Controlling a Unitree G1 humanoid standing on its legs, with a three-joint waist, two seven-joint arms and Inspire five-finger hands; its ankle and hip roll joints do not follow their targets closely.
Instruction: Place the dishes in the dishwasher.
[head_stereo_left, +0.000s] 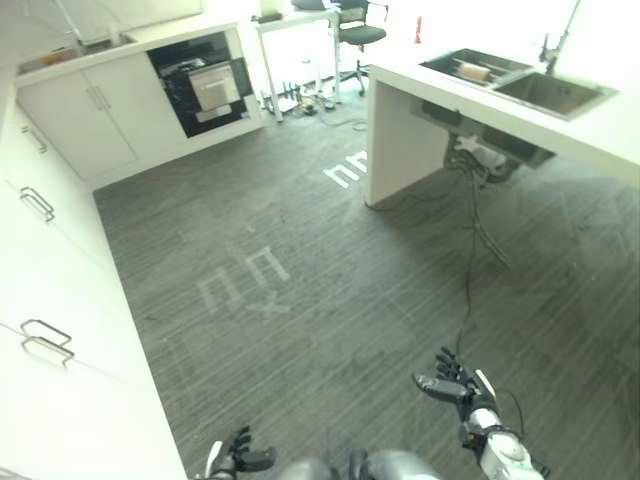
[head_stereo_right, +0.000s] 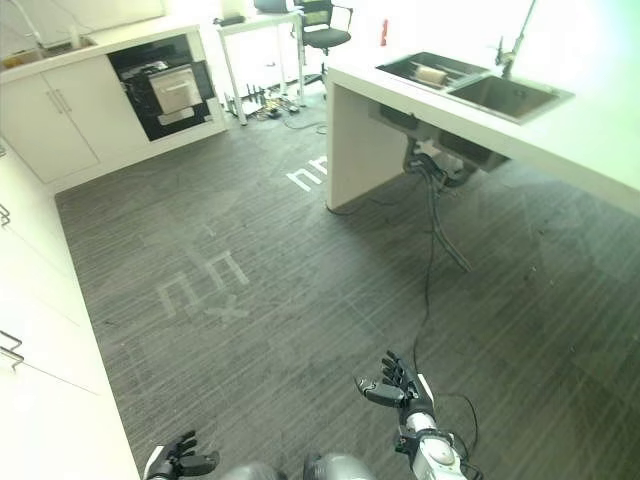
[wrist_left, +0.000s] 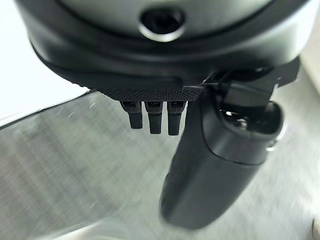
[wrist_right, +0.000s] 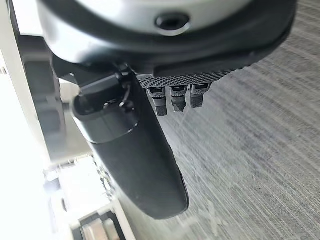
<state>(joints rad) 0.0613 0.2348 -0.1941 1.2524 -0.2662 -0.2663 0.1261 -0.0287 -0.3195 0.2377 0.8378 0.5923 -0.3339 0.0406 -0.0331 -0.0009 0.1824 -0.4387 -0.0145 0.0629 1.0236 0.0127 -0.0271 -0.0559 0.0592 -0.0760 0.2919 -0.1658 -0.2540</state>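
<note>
Across the frame's middle lies grey striped carpet floor (head_stereo_left: 330, 280), bare between robot and goal. At upper left, the open black built-in dishwasher (head_stereo_left: 200, 85); at upper right, a white desk (head_stereo_left: 600, 135) with steel double sink (head_stereo_left: 520, 80) holding a pale dish (head_stereo_left: 472, 71). Both hands, left hand (head_stereo_left: 235, 458) and right hand (head_stereo_left: 455, 385), hang empty with fingers relaxed. Judged step: approach the sink first.

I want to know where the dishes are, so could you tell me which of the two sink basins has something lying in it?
The left basin, nearer the chair: a pale cylindrical item lies in it. The right basin, by the tap, looks bare.
</note>
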